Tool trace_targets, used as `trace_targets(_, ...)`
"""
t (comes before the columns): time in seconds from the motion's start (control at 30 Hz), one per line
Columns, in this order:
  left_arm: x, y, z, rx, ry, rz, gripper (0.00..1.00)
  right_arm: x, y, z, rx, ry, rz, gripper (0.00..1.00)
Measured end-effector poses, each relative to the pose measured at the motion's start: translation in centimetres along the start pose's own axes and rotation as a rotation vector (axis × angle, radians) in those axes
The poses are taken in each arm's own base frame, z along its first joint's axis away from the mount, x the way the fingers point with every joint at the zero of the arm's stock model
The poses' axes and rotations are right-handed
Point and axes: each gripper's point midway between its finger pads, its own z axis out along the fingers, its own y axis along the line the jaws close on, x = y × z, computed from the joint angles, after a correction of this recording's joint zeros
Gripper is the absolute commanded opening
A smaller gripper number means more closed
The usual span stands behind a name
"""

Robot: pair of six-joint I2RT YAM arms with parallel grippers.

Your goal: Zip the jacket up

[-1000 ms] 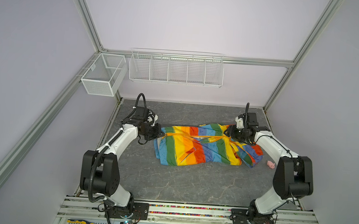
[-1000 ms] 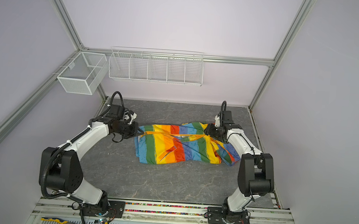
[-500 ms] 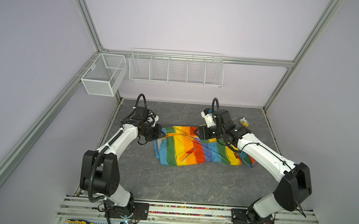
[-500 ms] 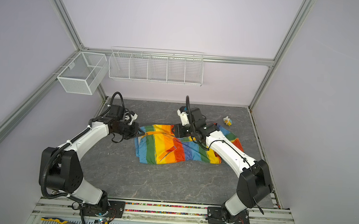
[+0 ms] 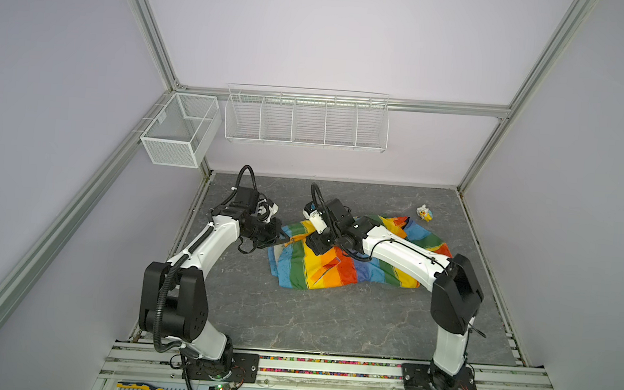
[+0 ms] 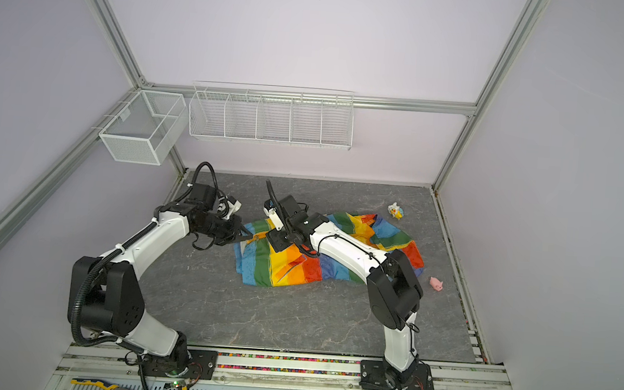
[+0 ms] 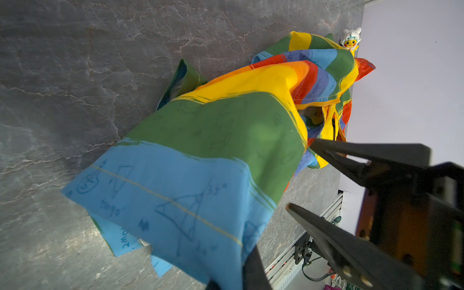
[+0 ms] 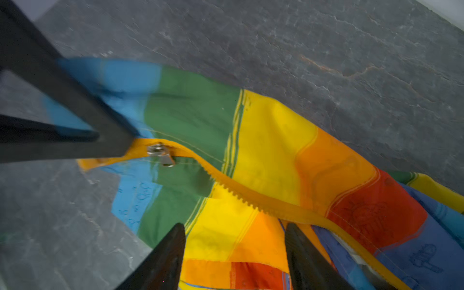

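I am swinging the wide-open right pincer (image 8: pixel 234 226) across the jacket (image 5: pixel 335 270) to the slider (image 8: pixel 160 153); left pincer (image 8: pixel 126 147) is pinching the hem tape (image 8: pixel 140 148).

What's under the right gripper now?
The jacket lies under the right gripper, yellow and orange stripes, with the toothed zipper edge just beyond it. The slider sits farther along, beside the left gripper. Anything beneath the fabric is covered.

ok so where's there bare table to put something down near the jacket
Widest bare table lies between the jacket and the arm bases. A narrower strip runs between jacket and back wall. Crowded: the jacket's left end, where left gripper and right gripper meet; small toy back right.
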Motion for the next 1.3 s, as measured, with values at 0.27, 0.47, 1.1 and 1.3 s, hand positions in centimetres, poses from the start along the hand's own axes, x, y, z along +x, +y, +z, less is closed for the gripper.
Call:
trace_targets(0.27,0.1,-0.2,-0.1,0.008,0.007,0.000,0.00,0.9,-4.0,0.3,0.194,0.034,-0.012,0.77)
trace_targets(0.47,0.2,-0.3,-0.2,0.013,0.011,-0.001,0.00,1.5,-7.7,0.8,0.280,0.065,0.039,0.76)
trace_targets(1.1,0.3,-1.0,-0.5,0.039,0.018,0.007,0.00,1.1,-5.4,2.4,0.207,0.003,0.037,0.55)
trace_targets(1.3,0.4,-1.1,-0.5,0.046,0.022,0.008,0.00,0.1,-5.3,2.0,0.203,-0.030,0.041,0.21)
